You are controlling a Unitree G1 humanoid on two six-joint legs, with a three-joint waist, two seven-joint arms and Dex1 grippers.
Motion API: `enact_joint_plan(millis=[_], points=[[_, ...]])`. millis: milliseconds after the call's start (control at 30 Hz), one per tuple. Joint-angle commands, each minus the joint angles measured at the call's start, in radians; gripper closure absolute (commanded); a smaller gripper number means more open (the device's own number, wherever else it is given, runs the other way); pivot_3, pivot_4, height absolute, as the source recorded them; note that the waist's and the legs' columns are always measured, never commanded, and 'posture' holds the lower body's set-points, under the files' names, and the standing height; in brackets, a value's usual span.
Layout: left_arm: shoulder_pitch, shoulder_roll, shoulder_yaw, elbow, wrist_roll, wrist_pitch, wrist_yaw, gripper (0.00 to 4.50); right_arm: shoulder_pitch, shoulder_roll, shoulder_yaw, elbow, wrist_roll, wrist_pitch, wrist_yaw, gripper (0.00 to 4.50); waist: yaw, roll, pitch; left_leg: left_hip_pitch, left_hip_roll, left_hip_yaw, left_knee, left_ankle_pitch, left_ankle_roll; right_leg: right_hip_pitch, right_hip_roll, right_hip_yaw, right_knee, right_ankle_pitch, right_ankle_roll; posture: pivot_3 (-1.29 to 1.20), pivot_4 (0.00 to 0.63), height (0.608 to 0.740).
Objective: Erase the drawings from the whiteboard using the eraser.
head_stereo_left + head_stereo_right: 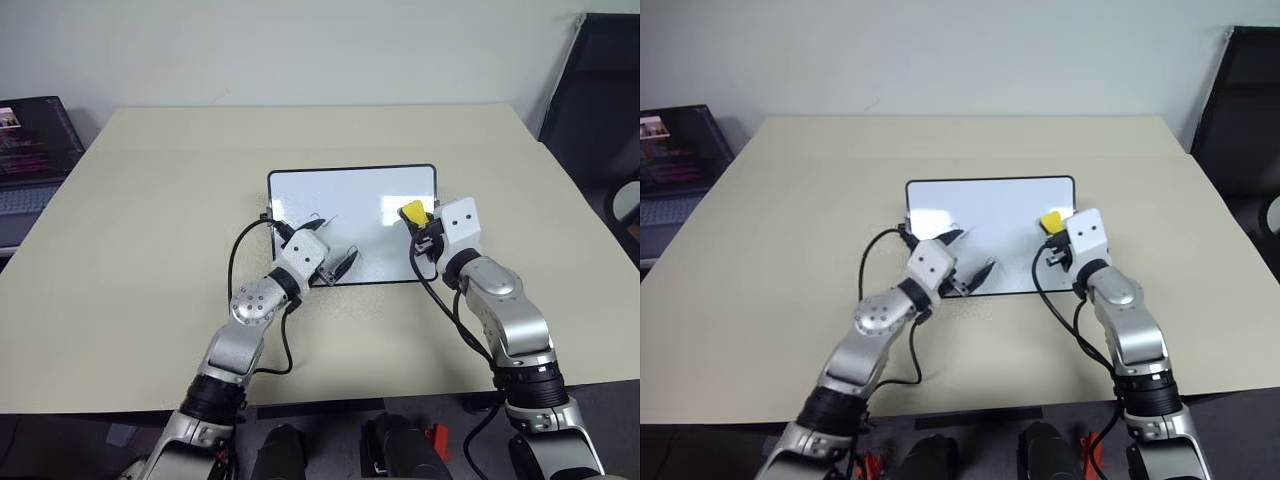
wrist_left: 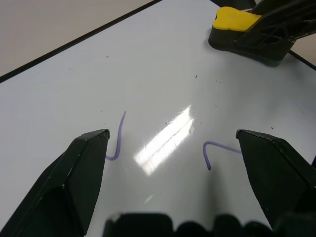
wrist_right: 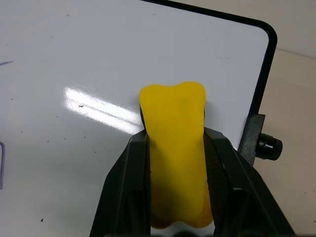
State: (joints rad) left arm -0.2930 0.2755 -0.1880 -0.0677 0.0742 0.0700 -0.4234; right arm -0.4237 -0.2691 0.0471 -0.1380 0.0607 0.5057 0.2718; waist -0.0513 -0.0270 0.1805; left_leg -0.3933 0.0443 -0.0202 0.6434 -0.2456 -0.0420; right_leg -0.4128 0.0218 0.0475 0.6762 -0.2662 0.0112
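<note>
While the whiteboard (image 1: 352, 200) lies on the counter (image 1: 150, 250), the right gripper (image 3: 175, 163) clamps the eraser (image 3: 174, 148) over its right edge; left gripper (image 2: 173, 148) fingers (image 2: 74, 173) spread wide astride the drawings (image 2: 118, 140).

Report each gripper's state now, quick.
Left gripper: open, holding nothing, over the whiteboard.
Right gripper: shut on the yellow eraser.
</note>
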Motion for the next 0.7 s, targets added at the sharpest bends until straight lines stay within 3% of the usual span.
enact_joint_plan(millis=[33, 300, 700], points=[[0.099, 0.02, -0.006, -0.134, 0.01, 0.033, -0.001, 0.0, -0.003, 0.001, -0.004, -0.062, 0.011, -0.024, 0.014, 3.41, -0.003, 0.0, 0.0, 0.0, 0.0, 0.0, 0.0, 0.0, 0.0, 0.0, 0.0, 0.0, 0.0, 0.0, 0.0, 0.0, 0.15, 0.74], [0.227, 0.008, -0.006, -0.182, -0.004, 0.061, 0.006, 0.0, -0.015, 0.009, 0.072, -0.049, -0.025, -0.088, 0.049, 3.41, 0.002, 0.0, 0.0, -0.001, 0.0, -0.001, 0.001, 0.0, 0.0, -0.001, 0.0, -0.001, 0.0, 0.0, 0.0, 0.0, 0.15, 0.74], [0.187, 0.022, 0.012, -0.13, -0.009, 0.042, -0.009, 0.0, -0.038, 0.054, 0.178, 0.016, -0.08, -0.184, 0.074, 3.41, 0.004, 0.0, 0.0, -0.003, 0.0, -0.001, 0.0, 0.0, 0.0, -0.002, 0.0, -0.001, 0.0, 0.0, 0.0, 0.0, 0.15, 0.74]])
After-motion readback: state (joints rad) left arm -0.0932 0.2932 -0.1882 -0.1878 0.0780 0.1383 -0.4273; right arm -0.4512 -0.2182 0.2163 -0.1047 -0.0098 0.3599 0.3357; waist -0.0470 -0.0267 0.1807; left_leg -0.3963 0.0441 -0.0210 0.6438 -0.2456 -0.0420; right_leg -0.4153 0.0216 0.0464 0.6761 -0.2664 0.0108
